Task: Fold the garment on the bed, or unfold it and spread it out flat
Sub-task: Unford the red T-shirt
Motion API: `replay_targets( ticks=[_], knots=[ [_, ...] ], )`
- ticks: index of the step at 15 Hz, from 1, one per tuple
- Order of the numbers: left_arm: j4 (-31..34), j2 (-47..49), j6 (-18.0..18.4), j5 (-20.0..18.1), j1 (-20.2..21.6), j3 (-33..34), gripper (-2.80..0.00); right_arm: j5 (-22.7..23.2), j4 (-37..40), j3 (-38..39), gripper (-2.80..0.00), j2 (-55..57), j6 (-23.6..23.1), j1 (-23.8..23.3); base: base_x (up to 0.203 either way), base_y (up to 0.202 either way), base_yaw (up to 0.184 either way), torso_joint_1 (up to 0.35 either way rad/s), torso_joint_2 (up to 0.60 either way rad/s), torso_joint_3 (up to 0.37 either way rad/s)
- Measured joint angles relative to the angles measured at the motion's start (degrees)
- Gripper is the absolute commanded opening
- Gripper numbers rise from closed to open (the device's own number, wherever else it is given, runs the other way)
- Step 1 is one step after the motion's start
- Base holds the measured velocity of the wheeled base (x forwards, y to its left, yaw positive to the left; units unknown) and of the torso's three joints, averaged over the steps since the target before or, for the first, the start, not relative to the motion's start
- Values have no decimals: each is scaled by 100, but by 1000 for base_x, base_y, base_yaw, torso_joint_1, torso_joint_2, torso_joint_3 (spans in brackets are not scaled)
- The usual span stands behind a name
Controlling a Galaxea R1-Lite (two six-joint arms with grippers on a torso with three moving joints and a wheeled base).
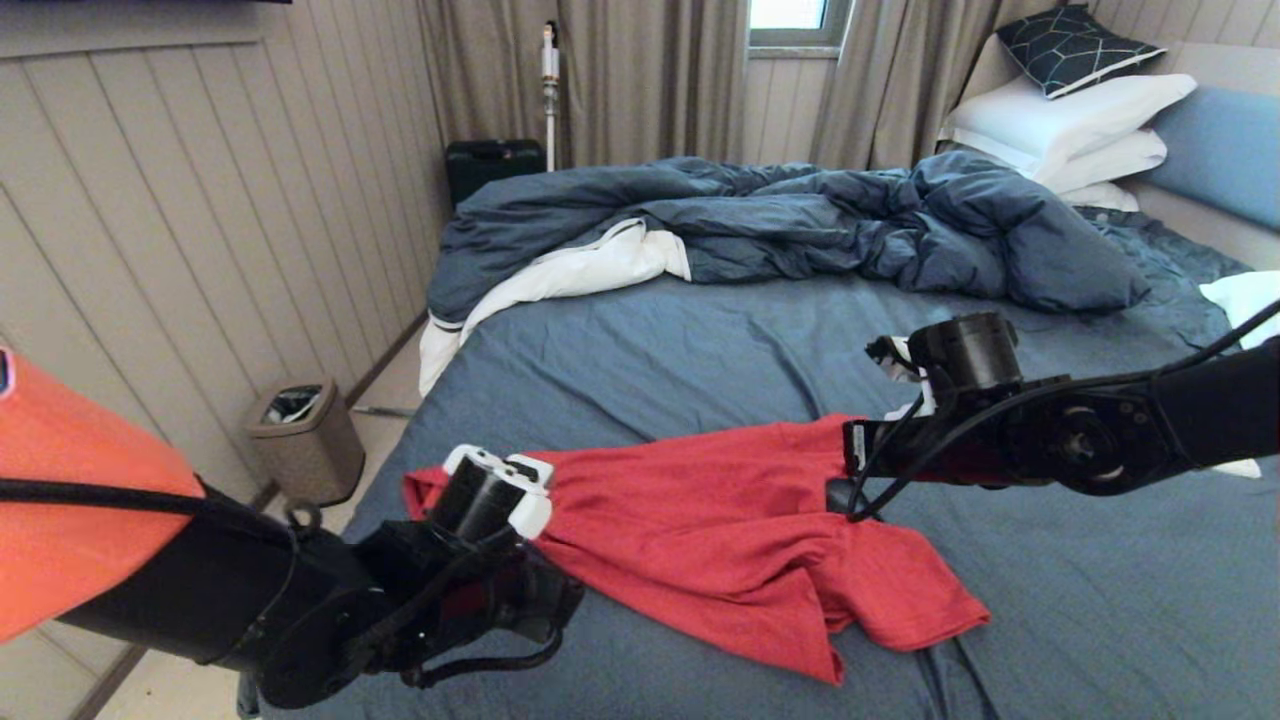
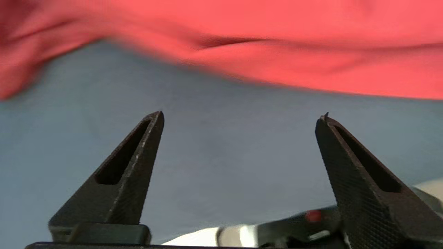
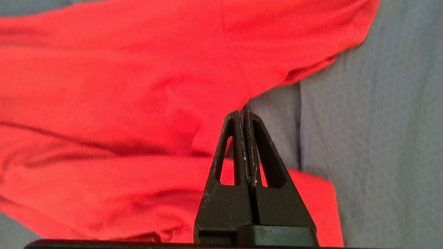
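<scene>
- Head view: the garment (image 1: 720,520) lies rumpled on the bed (image 1: 700,340) at about 6 o'clock, the left gripper (image 1: 545,600) at its 9 o'clock end, the right gripper (image 1: 850,470) at its 2 o'clock corner; a bin (image 1: 305,440) by the wall at 9 o'clock holds a crumpled liner
- Left wrist view: left gripper (image 2: 240,116) released, jaws wide over bare sheet, red cloth beyond the tips
- Right wrist view: right gripper (image 3: 242,114) clenched; whether cloth is pinched, cannot tell
</scene>
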Motion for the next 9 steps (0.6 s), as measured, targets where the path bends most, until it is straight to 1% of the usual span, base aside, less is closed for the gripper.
replay_targets(
  ticks=[2, 3, 4, 6, 7, 9],
  knots=[
    [108, 201, -71, 61, -159, -401, 0, -2, 6, -48, -280, 10, -1, -14, 0, 0, 0, 0, 0, 0],
    [263, 306, -158, 74, -198, -601, 0, -2, 5, -52, -280, 8, -1, -14, 0, 0, 0, 0, 0, 0],
    [433, 386, -236, 67, -227, -728, 0, 0, 9, -52, -280, 8, -4, -17, 0, 0, 0, 0, 0, 0],
    [543, 473, -261, 40, -251, -863, 0, 2, 6, -64, -280, 6, -4, -22, 0, 0, 0, 0, 0, 0],
    [741, 503, -326, 40, -254, -983, 0, 4, 6, -66, -280, 6, -4, -22, 0, 0, 0, 0, 0, 0],
    [1278, 534, -580, 35, -254, -1306, 0, 11, 28, -72, -280, 8, -6, -14, 0, 0, 0, 0, 0, 0]
  ],
)
